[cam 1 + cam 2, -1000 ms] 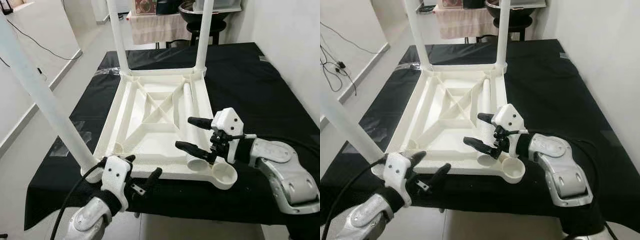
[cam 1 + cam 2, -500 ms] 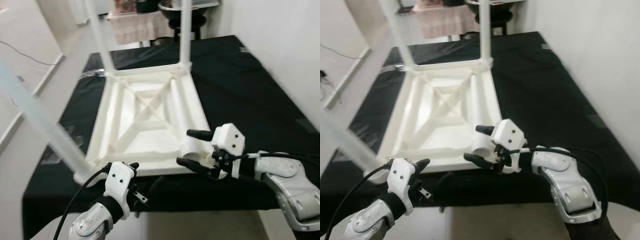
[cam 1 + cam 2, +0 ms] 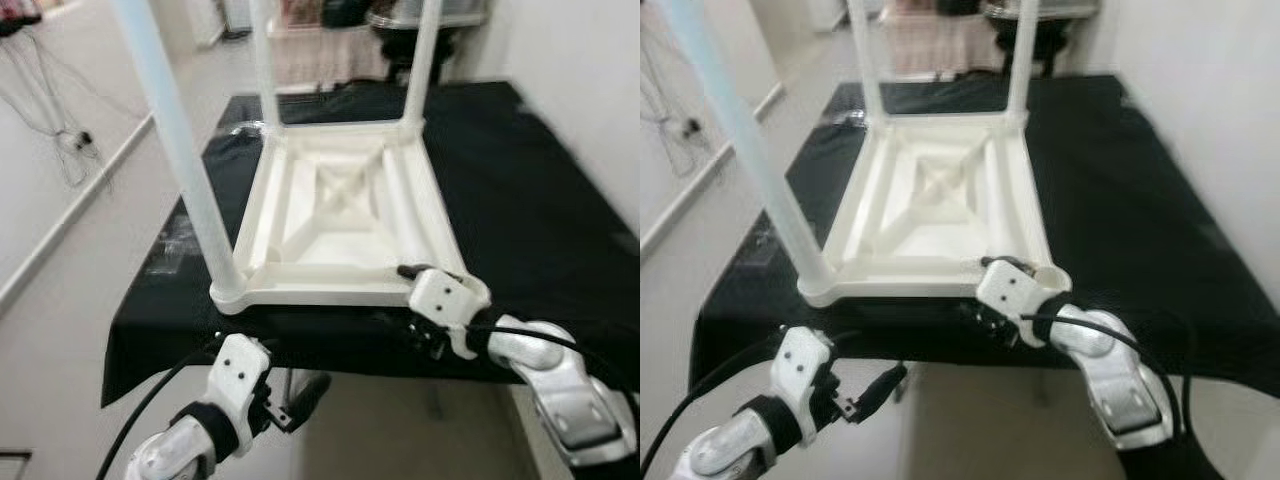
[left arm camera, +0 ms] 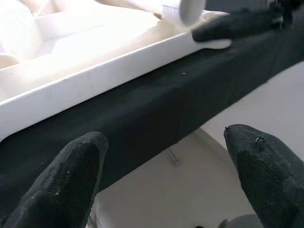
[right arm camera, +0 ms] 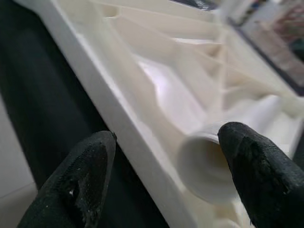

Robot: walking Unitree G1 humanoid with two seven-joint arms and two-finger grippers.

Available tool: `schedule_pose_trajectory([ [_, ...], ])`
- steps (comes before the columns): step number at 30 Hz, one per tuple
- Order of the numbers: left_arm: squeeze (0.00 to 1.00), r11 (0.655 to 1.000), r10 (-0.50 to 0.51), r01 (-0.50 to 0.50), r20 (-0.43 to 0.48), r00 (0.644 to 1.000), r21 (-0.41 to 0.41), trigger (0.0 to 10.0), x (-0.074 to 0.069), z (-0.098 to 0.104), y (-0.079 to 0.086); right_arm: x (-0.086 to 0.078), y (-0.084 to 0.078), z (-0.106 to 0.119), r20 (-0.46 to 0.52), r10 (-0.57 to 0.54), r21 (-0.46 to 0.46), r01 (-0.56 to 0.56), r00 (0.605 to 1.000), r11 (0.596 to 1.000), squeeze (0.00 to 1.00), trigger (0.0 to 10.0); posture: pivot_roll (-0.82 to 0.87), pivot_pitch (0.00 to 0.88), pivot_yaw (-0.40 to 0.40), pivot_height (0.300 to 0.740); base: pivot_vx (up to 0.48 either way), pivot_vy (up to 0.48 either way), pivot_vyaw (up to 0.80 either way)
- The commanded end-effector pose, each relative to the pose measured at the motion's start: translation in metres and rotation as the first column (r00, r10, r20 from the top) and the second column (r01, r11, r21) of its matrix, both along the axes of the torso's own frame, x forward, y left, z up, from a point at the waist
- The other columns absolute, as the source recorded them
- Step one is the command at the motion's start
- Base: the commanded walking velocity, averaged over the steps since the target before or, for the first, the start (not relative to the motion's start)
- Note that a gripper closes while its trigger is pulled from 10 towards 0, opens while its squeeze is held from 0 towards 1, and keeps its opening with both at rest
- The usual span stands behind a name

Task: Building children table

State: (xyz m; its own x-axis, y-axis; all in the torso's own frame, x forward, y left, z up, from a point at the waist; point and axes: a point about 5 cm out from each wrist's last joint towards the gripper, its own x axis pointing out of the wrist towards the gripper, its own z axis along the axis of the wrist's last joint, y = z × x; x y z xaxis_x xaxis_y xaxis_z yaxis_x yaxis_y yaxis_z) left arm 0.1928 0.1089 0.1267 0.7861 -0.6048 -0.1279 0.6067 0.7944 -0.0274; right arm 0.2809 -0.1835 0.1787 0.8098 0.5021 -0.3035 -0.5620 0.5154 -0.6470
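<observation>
At the worktop's near right corner our right gripper (image 3: 425, 300), fingers spread, brackets the loose leg (image 5: 223, 147) ungripped; next we judge closing on it, while the empty left gripper (image 3: 285, 395) hangs open.

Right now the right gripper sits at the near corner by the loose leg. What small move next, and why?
Probably ease the right gripper forward and close on the loose leg. Its fingers are open, with the leg's open end lying between them inside the upturned table top. The near right corner socket has no leg in it, while three legs already stand. The left gripper hangs open below the table edge.
</observation>
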Motion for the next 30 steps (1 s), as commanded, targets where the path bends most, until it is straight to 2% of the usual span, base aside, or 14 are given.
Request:
schedule_pose_trajectory([
  [1, 0.00, 1.000, 0.008, -0.008, -0.006, 1.000, 0.025, 10.0, 0.000, -0.002, 0.003, 0.005, -0.002, 0.000, 0.027, -0.040, -0.012, 0.040, 0.999, 0.999, 0.00, 10.0, -0.10, 0.105, 0.085, 0.740, 0.000, 0.000, 0.00],
  [4, 0.00, 0.999, 0.024, -0.024, 0.008, 1.000, 0.036, 10.0, 0.002, -0.001, 0.005, 0.010, -0.006, 0.005, 0.067, -0.084, 0.001, 0.084, 0.994, 0.996, 0.00, 10.0, -0.09, 0.107, 0.084, 0.740, 0.000, 0.000, 0.00],
  [9, 0.00, 0.998, 0.049, -0.050, 0.020, 0.999, 0.042, 10.0, 0.005, 0.001, 0.008, 0.015, -0.008, 0.013, 0.100, -0.089, 0.042, 0.085, 0.991, 0.995, 0.00, 10.0, -0.09, 0.113, 0.084, 0.740, 0.000, 0.000, 0.00],
  [13, 0.00, 0.997, 0.063, -0.065, 0.033, 0.997, 0.048, 10.0, 0.006, 0.002, 0.010, 0.021, -0.013, 0.008, 0.126, -0.132, -0.028, 0.136, 0.983, 0.990, 0.00, 10.0, -0.09, 0.116, 0.085, 0.740, 0.000, 0.000, 0.00],
  [17, 0.00, 0.996, 0.075, -0.078, 0.047, 0.996, 0.053, 10.0, 0.009, 0.004, 0.012, 0.027, -0.010, 0.002, 0.128, -0.142, -0.068, 0.151, 0.982, 0.986, 0.00, 10.0, -0.09, 0.117, 0.086, 0.740, 0.000, 0.000, 0.00],
  [24, 0.00, 0.995, 0.085, -0.088, 0.054, 0.995, 0.055, 10.0, 0.009, 0.005, 0.012, 0.038, -0.003, 0.001, 0.134, -0.163, -0.059, 0.172, 0.977, 0.983, 0.00, 10.0, -0.08, 0.119, 0.085, 0.740, 0.000, 0.000, 0.00],
  [30, 0.00, 0.994, 0.095, -0.098, 0.057, 0.994, 0.057, 10.0, 0.008, 0.005, 0.013, 0.049, -0.004, 0.002, 0.158, -0.201, -0.056, 0.212, 0.967, 0.976, 0.00, 10.0, -0.07, 0.120, 0.078, 0.740, 0.000, 0.000, 0.00],
])
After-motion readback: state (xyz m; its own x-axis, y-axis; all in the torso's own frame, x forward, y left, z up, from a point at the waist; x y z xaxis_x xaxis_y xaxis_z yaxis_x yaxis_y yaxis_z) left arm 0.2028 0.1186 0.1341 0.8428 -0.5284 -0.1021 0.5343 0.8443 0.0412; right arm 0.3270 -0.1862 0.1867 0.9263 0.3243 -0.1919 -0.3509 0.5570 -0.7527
